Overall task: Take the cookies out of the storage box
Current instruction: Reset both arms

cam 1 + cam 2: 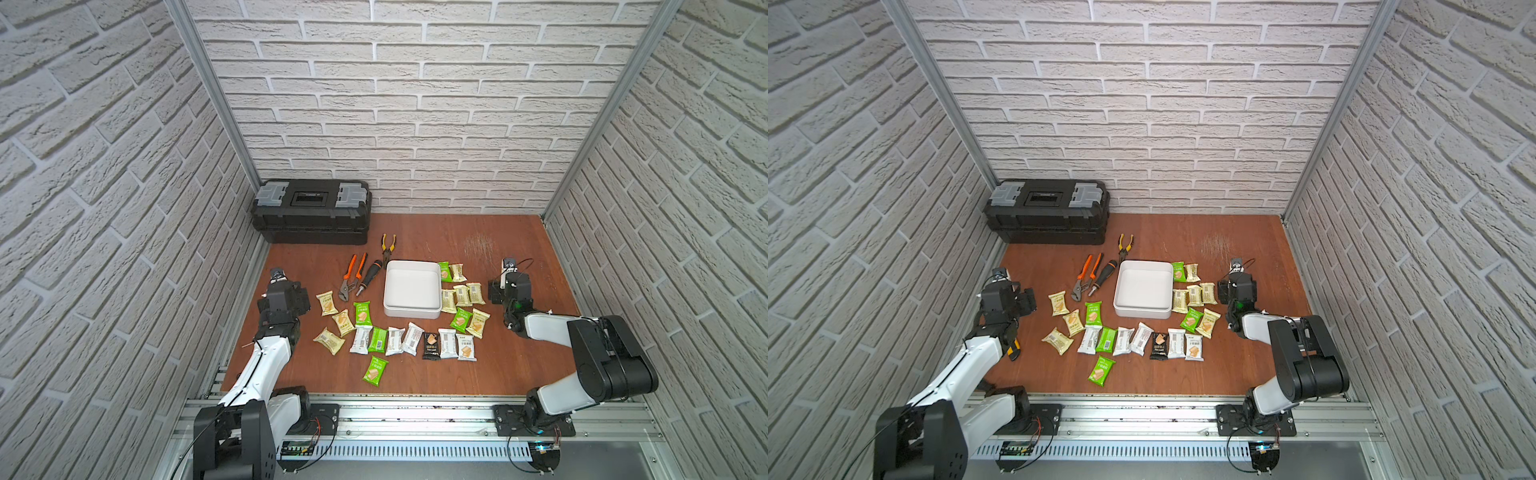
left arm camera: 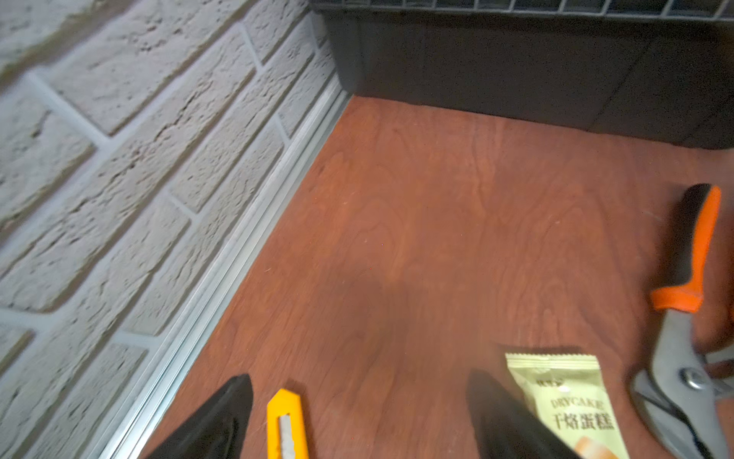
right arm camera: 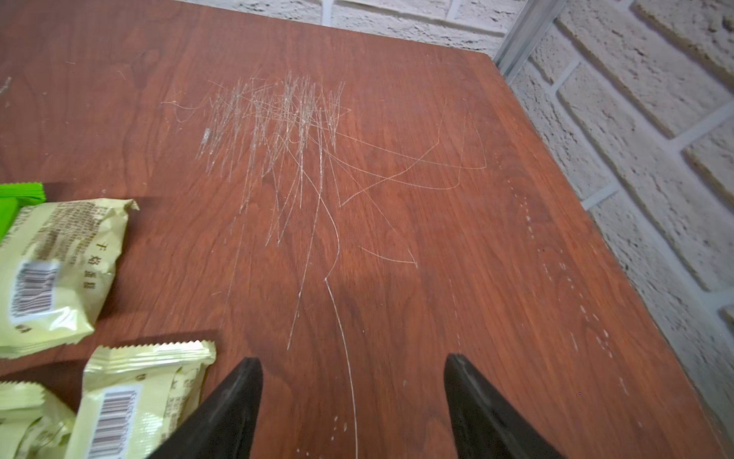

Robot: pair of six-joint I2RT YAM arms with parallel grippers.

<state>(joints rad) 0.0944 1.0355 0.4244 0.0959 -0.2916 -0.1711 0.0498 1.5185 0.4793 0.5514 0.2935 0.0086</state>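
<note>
The storage box (image 1: 412, 312) (image 1: 1143, 312), a shallow white tray, stands mid-table, and both top views show nothing inside it. The cookies lie on the wood around it: a left cluster (image 1: 327, 303), a front row (image 1: 411, 338) and a right cluster (image 1: 462, 296). My left gripper (image 2: 359, 379) is open by the left wall, holding nothing, with a pale yellow packet (image 2: 568, 401) beside one finger. My right gripper (image 3: 353, 359) is open over bare scratched wood, with pale yellow packets (image 3: 59, 270) off to one side.
A black toolbox (image 1: 311, 212) fills the back left corner. Orange-handled pliers (image 1: 351, 276), a screwdriver (image 1: 370, 276) and yellow-handled pliers (image 1: 388, 245) lie left of the box. A yellow utility knife (image 2: 286, 425) lies on the table under my left gripper. Brick walls enclose three sides.
</note>
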